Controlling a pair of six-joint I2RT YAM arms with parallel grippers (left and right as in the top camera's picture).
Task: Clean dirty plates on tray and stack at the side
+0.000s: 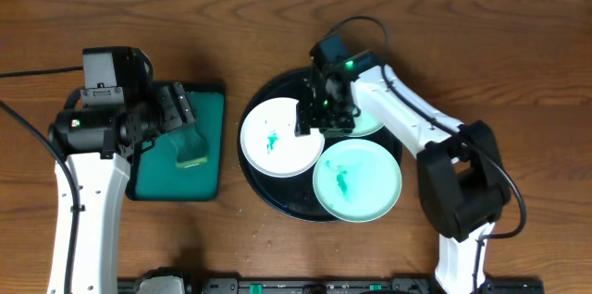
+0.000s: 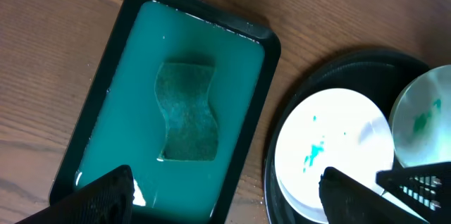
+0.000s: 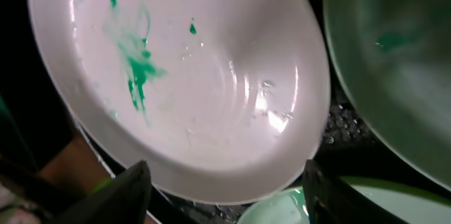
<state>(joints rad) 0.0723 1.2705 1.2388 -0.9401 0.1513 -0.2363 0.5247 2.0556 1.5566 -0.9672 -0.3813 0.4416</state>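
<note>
The black tray (image 1: 277,197) holds three plates. A white plate (image 1: 277,141) with green smears lies at its left; it also shows in the left wrist view (image 2: 331,153) and the right wrist view (image 3: 183,83). A mint plate (image 1: 361,183) with a smear lies at the front right. Another mint plate (image 1: 370,126) is partly hidden under my right arm. My right gripper (image 1: 319,123) is open and hovers over the white plate's right edge (image 3: 225,196). My left gripper (image 1: 185,123) is open and empty above the teal tray (image 2: 225,199).
A rectangular teal tray (image 1: 211,100) with liquid and a green sponge (image 1: 191,151) sits left of the black tray; the sponge also shows in the left wrist view (image 2: 187,111). Bare wooden table surrounds both.
</note>
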